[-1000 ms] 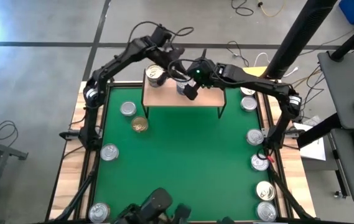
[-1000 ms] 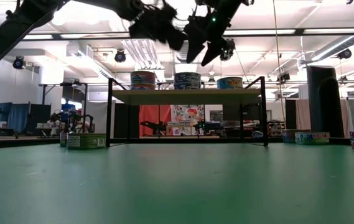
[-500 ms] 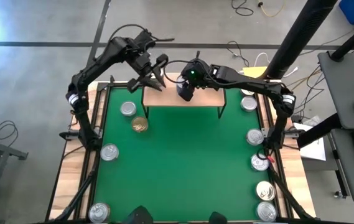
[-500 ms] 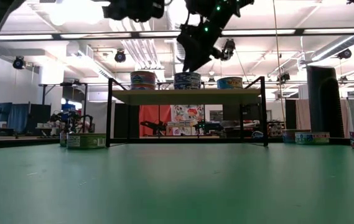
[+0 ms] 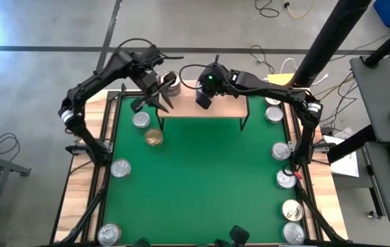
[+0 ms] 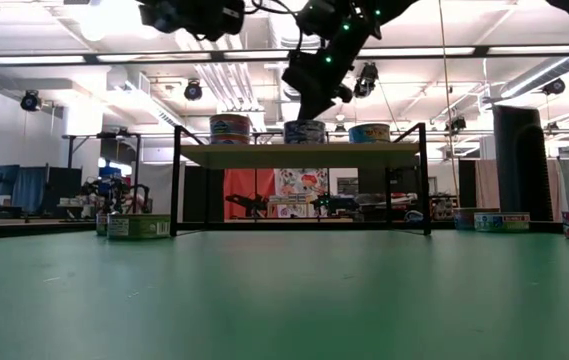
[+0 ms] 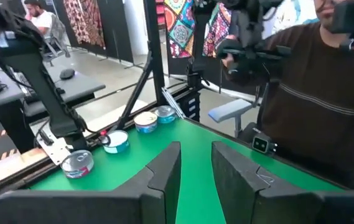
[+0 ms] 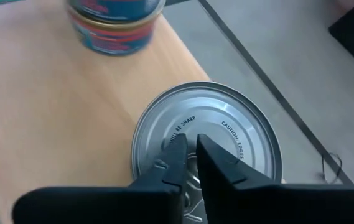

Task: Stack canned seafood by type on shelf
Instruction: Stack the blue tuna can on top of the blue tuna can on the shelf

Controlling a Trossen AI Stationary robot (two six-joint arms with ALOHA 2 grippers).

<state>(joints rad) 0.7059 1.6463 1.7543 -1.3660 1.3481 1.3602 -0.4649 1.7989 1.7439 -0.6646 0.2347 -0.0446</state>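
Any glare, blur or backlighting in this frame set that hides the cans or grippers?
High view: glare at the left edge only; shelf readable. Low view: bright ceiling lights silhouette both arms; shelf cans stay visible. Left wrist view: background soft. Right wrist view: silver can sharp under the right gripper.

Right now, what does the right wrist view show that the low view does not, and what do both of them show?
Only the right wrist view: the right end effector, shut, above the silver lid of a tin with printed caution text. Only the low view: tins at three spots in a row on the shelf, its black legs, and tins standing on the green table. Both: the light-wood shelf board and a blue-sided tin.
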